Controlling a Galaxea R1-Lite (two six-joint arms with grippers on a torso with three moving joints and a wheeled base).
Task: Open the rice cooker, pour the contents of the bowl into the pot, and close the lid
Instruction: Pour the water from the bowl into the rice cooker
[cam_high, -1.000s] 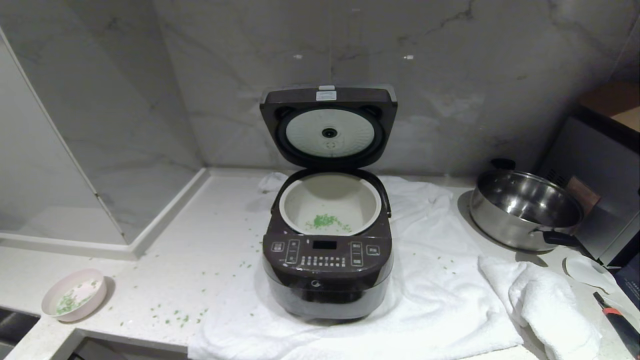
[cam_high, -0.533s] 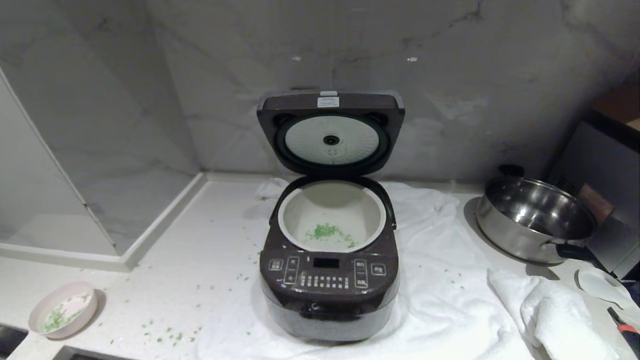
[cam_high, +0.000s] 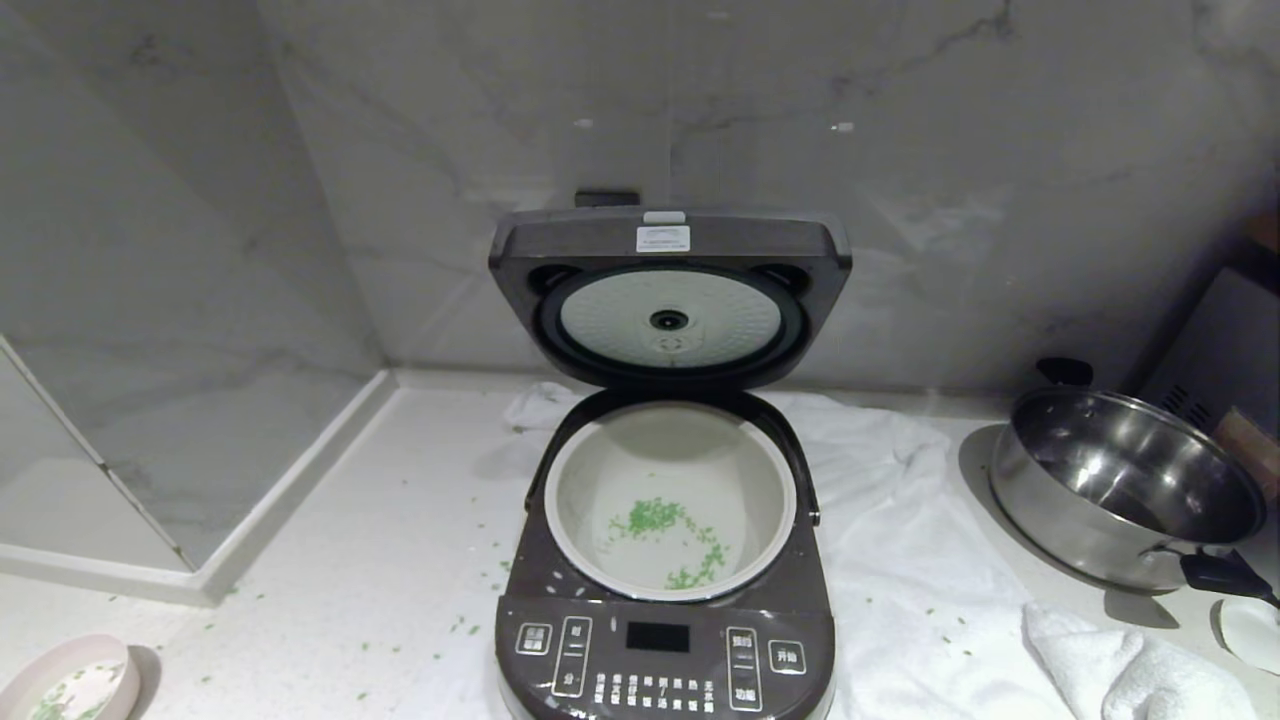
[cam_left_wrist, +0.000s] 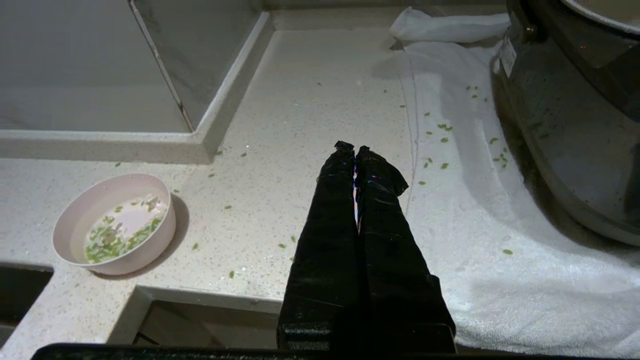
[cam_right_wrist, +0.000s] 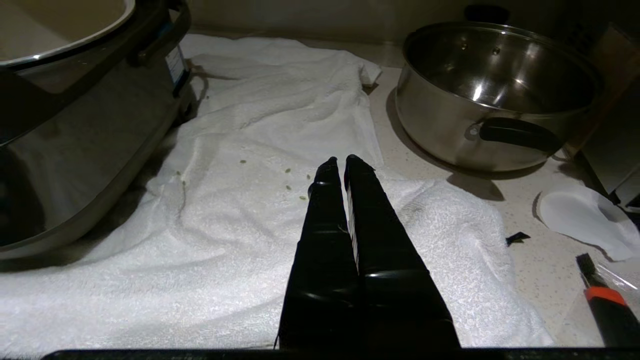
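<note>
Head view: rice cooker (cam_high: 665, 640) sits centre on a white towel (cam_high: 900, 560) on the tabletop (cam_high: 380, 560), lid (cam_high: 670, 290) hinged up, white dimpled disc facing out, small white sticker on its top edge, text unreadable. Front panel has white Chinese button labels and a dark display. Off-white pot (cam_high: 670, 500) is seated inside with green bits (cam_high: 665, 530) on its bottom; more bits scattered on the tabletop. Steel pan (cam_high: 1130, 500) far right; pink bowl (cam_high: 65, 685) at lower-left edge. Left wrist view: left end effector (cam_left_wrist: 355, 148) fully closed, empty, between bowl (cam_left_wrist: 114, 223) and cooker (cam_left_wrist: 565, 125); bowl contents (cam_left_wrist: 117, 235) are green bits with whitish liquid. Right wrist view: right end effector (cam_right_wrist: 337, 161) fully closed, empty, over the towel (cam_right_wrist: 225, 210).
</note>
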